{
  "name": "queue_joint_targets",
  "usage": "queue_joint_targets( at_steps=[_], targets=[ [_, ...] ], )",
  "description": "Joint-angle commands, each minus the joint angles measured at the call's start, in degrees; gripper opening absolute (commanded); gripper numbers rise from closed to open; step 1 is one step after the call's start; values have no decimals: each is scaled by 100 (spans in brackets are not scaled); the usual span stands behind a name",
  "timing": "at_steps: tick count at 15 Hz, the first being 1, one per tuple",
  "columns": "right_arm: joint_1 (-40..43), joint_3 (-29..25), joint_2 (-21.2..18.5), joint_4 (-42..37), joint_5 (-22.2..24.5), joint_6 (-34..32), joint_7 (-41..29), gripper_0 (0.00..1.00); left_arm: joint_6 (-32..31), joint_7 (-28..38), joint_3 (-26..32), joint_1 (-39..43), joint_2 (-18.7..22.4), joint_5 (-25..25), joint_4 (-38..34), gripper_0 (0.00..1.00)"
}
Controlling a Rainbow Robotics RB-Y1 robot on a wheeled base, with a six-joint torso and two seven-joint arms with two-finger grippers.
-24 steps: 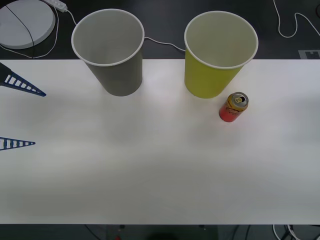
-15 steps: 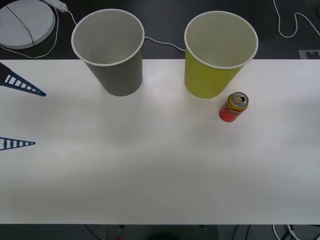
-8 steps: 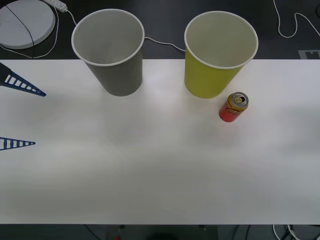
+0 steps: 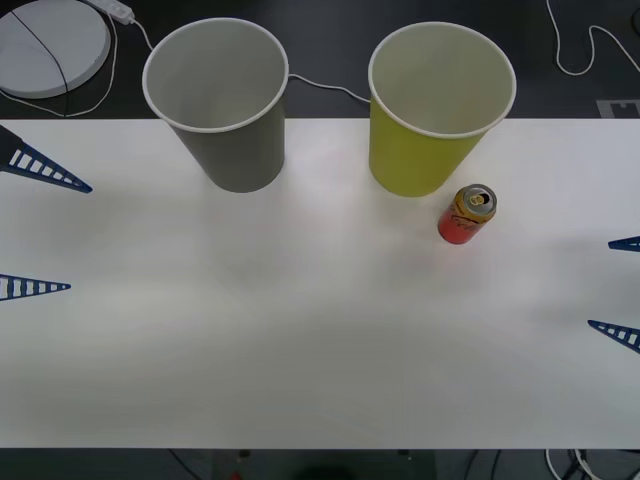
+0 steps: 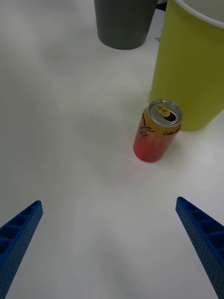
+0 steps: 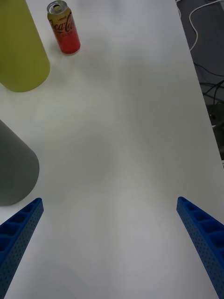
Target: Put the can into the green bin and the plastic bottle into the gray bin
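The can (image 4: 467,215) stands upright on the white table, just in front of the green bin (image 4: 420,160) on its right side. The gray bin (image 4: 240,155) stands to the left of the green one, both upright. My right gripper (image 4: 600,283) is open at the table's right edge, some way right of the can (image 5: 156,133) with nothing between its fingers (image 5: 108,202). My left gripper (image 4: 80,238) hangs open at the left edge, far from the can (image 6: 64,28). The plastic bottle is out of view.
The white table (image 4: 300,330) stretches wide in front of the bins. Behind its far edge lie a round white disc (image 4: 45,45) and white cables (image 4: 575,55) on the dark floor.
The right gripper's blue fingertips have come into the front view at the right edge. The can, both bins and the left gripper have not moved.
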Motion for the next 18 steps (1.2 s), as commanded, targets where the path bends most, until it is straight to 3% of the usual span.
queue_joint_targets(
  at_steps=[1,5,8,14,18],
  targets=[
    [366,69,0,-391,-145,638,-91,100,0,0,0,0,1,-1,0,100],
    [1078,69,0,-1385,-13,1894,-891,100,0,0,0,0,1,-1,0,100],
    [1351,105,62,-1798,110,2413,-1585,100,0,0,0,0,1,-1,0,100],
    [1377,869,185,-2281,198,3784,-2825,100,0,0,0,0,1,-1,0,100],
    [1280,1458,-141,-2457,198,4751,-3747,100,0,0,0,0,1,-1,0,100]
  ],
)
